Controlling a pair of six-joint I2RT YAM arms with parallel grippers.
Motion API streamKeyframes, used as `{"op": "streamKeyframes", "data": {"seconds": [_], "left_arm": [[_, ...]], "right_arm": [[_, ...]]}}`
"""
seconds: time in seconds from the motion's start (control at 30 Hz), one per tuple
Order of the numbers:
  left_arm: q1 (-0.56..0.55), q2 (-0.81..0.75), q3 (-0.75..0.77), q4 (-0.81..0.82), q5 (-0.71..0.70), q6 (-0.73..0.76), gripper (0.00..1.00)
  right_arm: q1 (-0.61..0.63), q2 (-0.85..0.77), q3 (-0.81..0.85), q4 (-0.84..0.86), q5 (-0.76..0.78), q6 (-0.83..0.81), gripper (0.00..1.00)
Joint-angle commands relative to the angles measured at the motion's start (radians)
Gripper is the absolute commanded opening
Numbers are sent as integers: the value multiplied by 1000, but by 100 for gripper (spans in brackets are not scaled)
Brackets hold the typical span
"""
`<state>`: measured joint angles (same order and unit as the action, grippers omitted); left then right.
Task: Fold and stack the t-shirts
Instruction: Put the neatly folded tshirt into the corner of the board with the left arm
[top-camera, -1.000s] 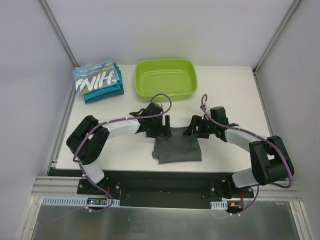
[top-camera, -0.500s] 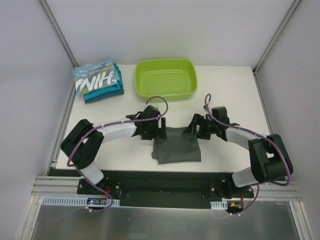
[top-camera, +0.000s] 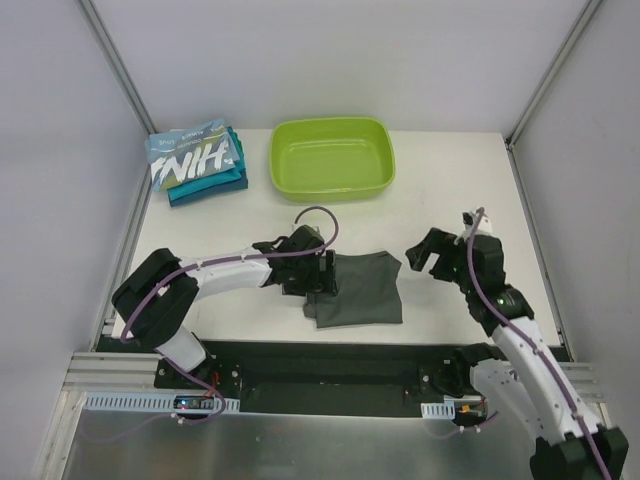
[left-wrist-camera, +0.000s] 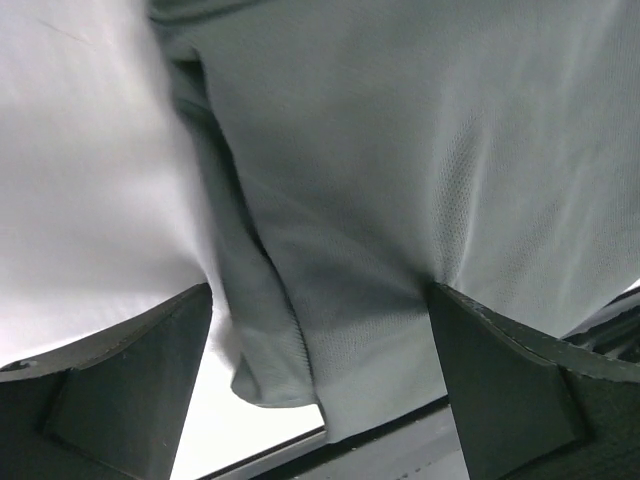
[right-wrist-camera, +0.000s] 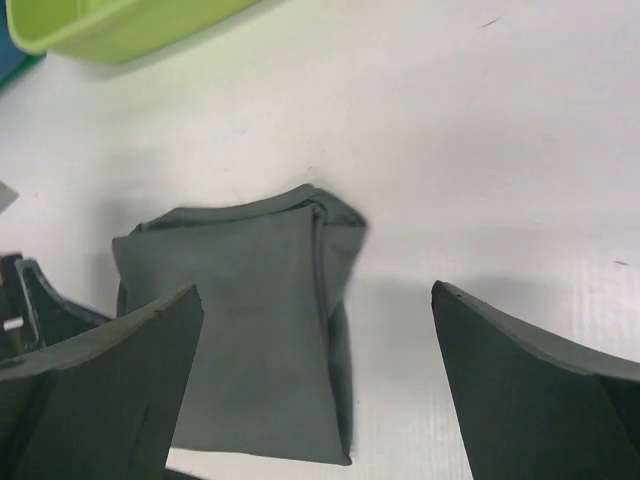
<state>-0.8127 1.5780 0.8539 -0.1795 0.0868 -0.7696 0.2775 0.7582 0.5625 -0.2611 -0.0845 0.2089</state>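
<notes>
Grey t-shirt (top-camera: 360, 290) beneath left gripper (top-camera: 322, 278), near right gripper (top-camera: 426, 257)

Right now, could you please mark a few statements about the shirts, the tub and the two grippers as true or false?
1. The green tub is empty. True.
2. The left gripper is open at the left edge of the grey shirt. True.
3. The right gripper holds the grey shirt. False: it is open, off to the shirt's right, holding nothing.
4. The grey shirt lies on the stack. False: the stack sits in the far left corner, and the grey shirt lies apart from it, between the two arms.
5. The stack's top shirt is light blue with white letters. True.
</notes>
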Motion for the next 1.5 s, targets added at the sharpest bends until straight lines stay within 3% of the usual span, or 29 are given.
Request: {"op": "streamKeyframes", "data": {"seconds": [0.0,0.17,0.33,0.43,0.53,0.57,0.77,1.0,1.17,1.33,1.47], "left_arm": [[-65,57,-10,-67,-57,-109,88],[-86,200,78,-161,-165,-169,72],[-112,304,200,-297,-263,-183,59],[-115,339,232,-333,-309,-181,39],[-115,376,278,-379,-360,-152,5],[-114,385,299,-397,-378,-134,0],[-97,329,372,-514,-710,-21,0],[0,211,359,-526,-1074,165,0],[151,180,404,-522,-1149,283,0],[217,157,421,-499,-1269,386,0],[270,134,407,-416,-1236,513,0]], "right_arm": [[-4,-216,-114,-86,262,85,100],[-4,-371,-170,-89,278,49,100],[-6,-379,-156,-113,270,20,99],[-4,-358,-150,-118,264,11,100],[-4,-341,-147,-118,264,1,100],[-4,-339,-147,-118,265,-3,100],[-4,-358,-153,-116,264,-20,100],[-4,-392,-162,-118,276,-32,100],[-6,-375,-156,-116,296,-37,100],[-4,-341,-158,-119,364,-45,99],[-4,-329,-151,-122,356,-52,100]]}}
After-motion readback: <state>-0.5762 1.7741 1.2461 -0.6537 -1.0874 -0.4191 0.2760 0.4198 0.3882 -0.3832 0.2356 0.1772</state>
